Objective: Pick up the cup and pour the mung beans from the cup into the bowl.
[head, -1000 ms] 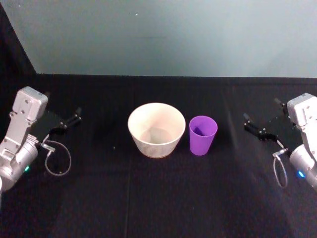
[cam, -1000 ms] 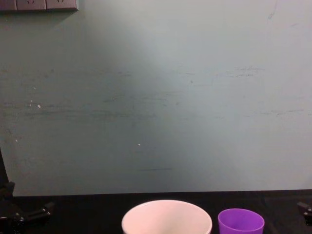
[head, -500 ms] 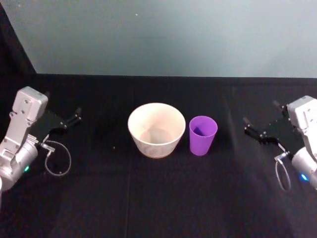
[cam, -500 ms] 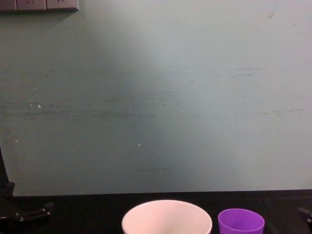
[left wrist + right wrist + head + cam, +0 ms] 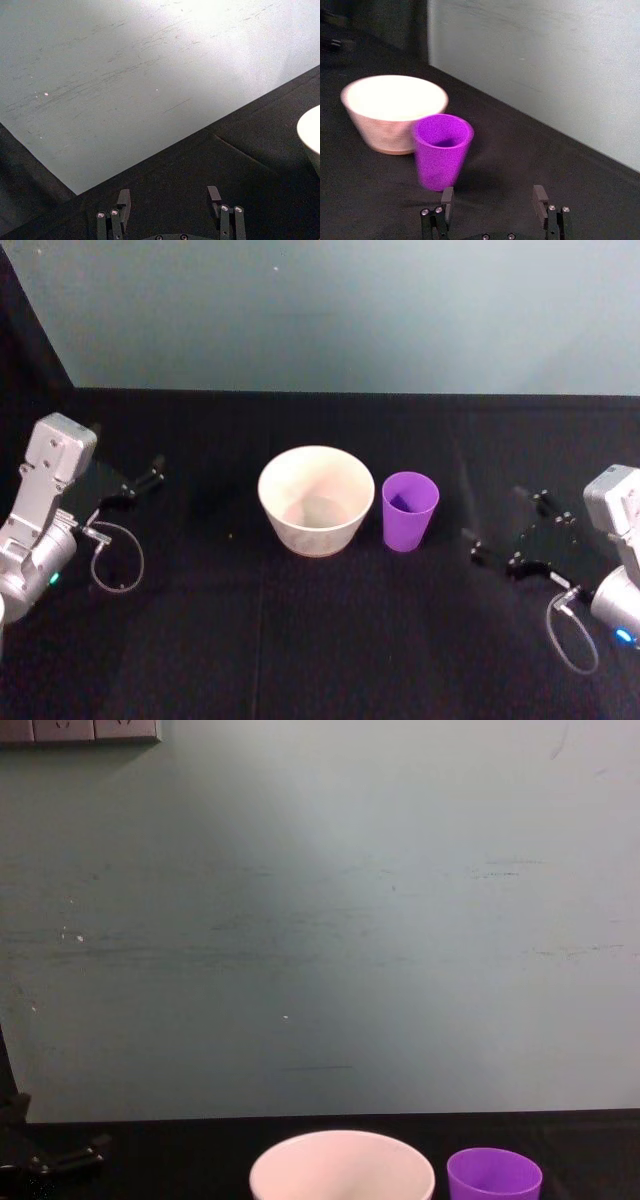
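We see the cup (image 5: 410, 510) upright on the worktop (image 5: 320, 640), just right of the bowl (image 5: 300, 532); its contents are unclear. Our right claw (image 5: 492, 192) gapes released near it, and the left claw (image 5: 168, 193) sits released, well apart.

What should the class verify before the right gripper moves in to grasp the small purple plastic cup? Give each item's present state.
1. Small purple plastic cup upright on black table: ok.
2. Right gripper open, facing the cup: ok.
3. Nothing between right gripper and cup: ok.
4. Wide pale round bowl upright beside the cup: ok.
5. Mung beans inside the cup: cannot tell.
6. Left gripper open, parked at the far left, away from the bowl: ok.
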### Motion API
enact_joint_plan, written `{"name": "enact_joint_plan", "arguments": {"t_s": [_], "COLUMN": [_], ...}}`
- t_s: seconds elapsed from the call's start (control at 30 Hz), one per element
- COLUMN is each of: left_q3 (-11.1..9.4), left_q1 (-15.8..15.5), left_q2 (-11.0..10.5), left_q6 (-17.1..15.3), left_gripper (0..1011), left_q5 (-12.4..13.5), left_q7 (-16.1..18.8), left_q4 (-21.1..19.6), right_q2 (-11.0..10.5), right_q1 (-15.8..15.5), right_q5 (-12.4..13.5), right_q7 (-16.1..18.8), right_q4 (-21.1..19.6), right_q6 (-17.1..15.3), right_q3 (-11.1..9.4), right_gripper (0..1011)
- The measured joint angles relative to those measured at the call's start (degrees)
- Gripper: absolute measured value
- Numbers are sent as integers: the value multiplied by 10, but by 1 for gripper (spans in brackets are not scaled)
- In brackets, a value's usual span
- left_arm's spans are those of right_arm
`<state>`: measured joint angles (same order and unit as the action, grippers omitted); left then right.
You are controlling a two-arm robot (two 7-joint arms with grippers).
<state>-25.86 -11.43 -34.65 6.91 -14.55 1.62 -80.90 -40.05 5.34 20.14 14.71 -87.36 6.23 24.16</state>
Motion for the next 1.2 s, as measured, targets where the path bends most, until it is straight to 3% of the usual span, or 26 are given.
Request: {"name": "enact_joint_plan", "arguments": {"t_s": [0.17, 0.4, 0.7, 1.2], "left_q3": [0, 0, 0, 0], "left_q1": [0, 0, 0, 0], "left_q2": [0, 0, 0, 0], "left_q6": [0, 0, 0, 0], "left_gripper": [1000, 1000, 1000, 1000], "left_q5": [0, 0, 0, 0], "left_q7": [0, 0, 0, 0], "left_q4": [0, 0, 0, 0], "right_q2": [11, 61, 115, 153], "right_q1": [7, 48, 91, 116], "right_q5": [25, 51, 43, 24], "right_q7": [61, 122, 138, 152], "right_q4": [11, 68, 130, 174], "right_q6": [16, 20, 17, 15], "right_q3": [8, 21, 28, 22], "right_gripper": [1003, 1003, 1003, 1003]}}
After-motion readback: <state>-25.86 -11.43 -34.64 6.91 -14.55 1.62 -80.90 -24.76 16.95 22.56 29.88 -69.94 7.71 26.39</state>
